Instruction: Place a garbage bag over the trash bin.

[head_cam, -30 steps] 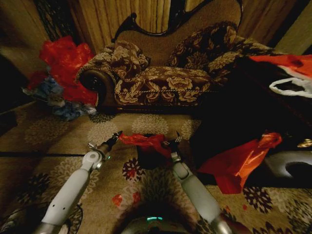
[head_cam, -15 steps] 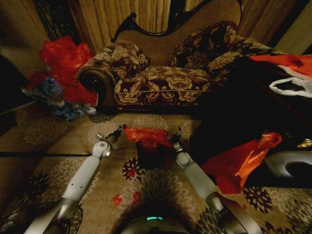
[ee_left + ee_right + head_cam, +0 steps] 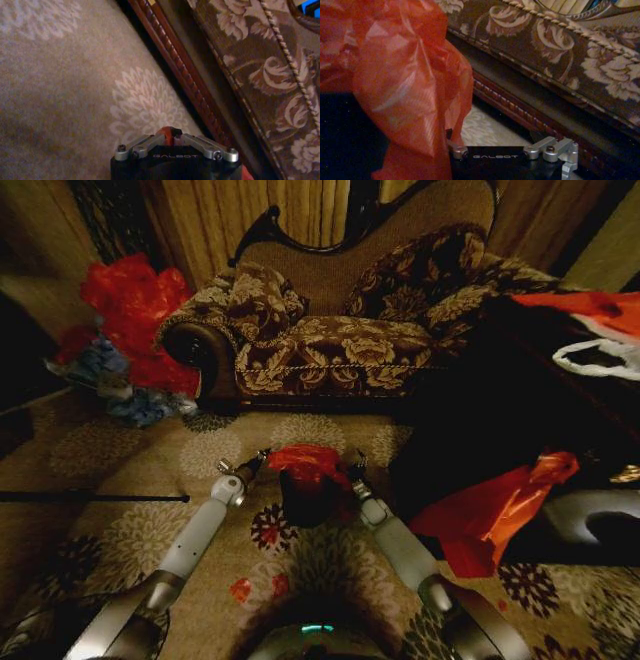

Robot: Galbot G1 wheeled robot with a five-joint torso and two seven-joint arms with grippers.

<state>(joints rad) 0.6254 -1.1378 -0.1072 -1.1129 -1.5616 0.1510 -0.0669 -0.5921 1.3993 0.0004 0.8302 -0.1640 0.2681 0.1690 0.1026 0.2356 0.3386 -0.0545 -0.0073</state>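
Progress: garbage bag [image 3: 308, 462] draped over the trash bin [image 3: 308, 498] top on the carpet [image 3: 120, 480] before the sofa [image 3: 330, 340], rim not fully cuffed | left end effector [image 3: 263, 454] clamped on a bag edge | right end effector [image 3: 354, 471] beside the bin, wide open | right wrist view alone shows the bag hanging loose.

both arms reach forward from the lower edge of the head view and converge toward the centre. the left gripper [image 3: 262, 454] sits just left of centre, fingers pinched together. the right gripper [image 3: 355, 467] sits just right of centre.
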